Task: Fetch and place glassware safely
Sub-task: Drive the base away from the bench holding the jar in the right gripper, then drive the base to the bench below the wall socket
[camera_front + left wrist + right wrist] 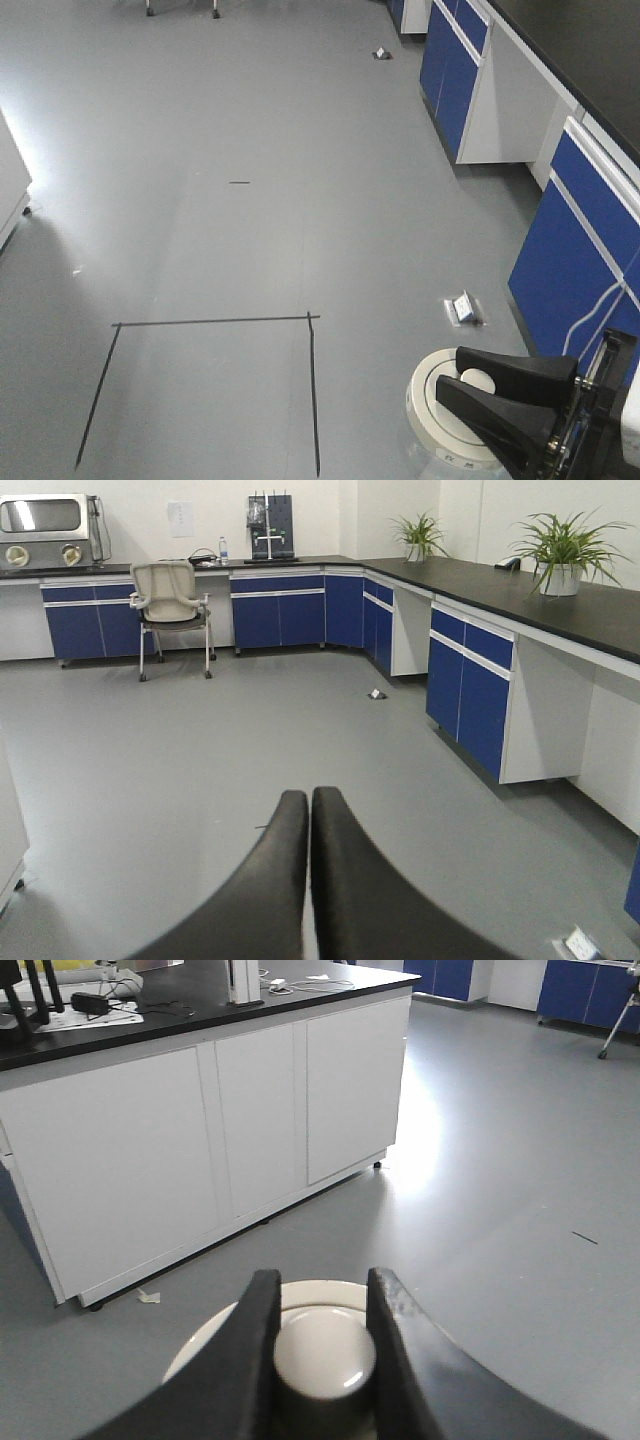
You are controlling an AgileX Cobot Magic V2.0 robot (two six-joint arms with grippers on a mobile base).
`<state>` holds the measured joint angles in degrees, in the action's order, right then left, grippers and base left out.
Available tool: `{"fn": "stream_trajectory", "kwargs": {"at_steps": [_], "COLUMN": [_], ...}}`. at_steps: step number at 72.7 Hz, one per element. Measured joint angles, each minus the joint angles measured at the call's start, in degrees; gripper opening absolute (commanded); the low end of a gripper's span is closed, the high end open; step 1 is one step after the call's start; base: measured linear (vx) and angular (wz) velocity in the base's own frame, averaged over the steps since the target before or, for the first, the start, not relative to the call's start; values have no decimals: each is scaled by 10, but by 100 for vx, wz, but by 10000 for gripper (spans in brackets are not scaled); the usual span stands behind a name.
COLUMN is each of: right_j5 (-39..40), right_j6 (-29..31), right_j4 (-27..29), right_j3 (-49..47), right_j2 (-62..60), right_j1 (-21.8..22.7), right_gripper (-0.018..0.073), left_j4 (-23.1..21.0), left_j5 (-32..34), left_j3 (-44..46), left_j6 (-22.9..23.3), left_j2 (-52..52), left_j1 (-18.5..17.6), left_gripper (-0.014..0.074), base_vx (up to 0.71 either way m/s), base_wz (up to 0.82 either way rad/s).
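The right gripper [323,1295] clenched the glass jar [325,1355] by its lid knob between its fingers, dark rim marks [455,462] unreadable; the left gripper [308,798] was pinched together, empty.

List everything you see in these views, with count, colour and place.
glass jar: one, clear with cream-white lid, between right fingers
base cabinets: several, blue, along the walls
countertop: one, black, on those cabinets
island cabinet: one, white, under a black top
office chair: one, beige, at far counter
potted plants: two, green, on countertop
tape outline: one, black, on grey floor
floor sockets: two, pale, near cabinets
left fingers: two, black, shut, empty
right fingers: two, black, shut on jar
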<state>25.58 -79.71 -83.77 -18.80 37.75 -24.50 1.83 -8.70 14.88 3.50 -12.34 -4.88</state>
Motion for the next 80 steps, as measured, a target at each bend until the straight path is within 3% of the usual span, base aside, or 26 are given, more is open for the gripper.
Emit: {"fn": "stream_trajectory", "kwargs": {"at_steps": [80], "right_j5": [0], "right_j6": [0], "right_j4": [0], "right_j3": [0], "right_j2": [0], "right_j1": [0], "right_gripper": [-1], "left_j4": [0], "left_j5": [0], "left_j3": [0], "left_j6": [0], "left_j2": [0], "left_j1": [0], "left_gripper": [-7], "base_vx": [55], "base_wz": [1]}}
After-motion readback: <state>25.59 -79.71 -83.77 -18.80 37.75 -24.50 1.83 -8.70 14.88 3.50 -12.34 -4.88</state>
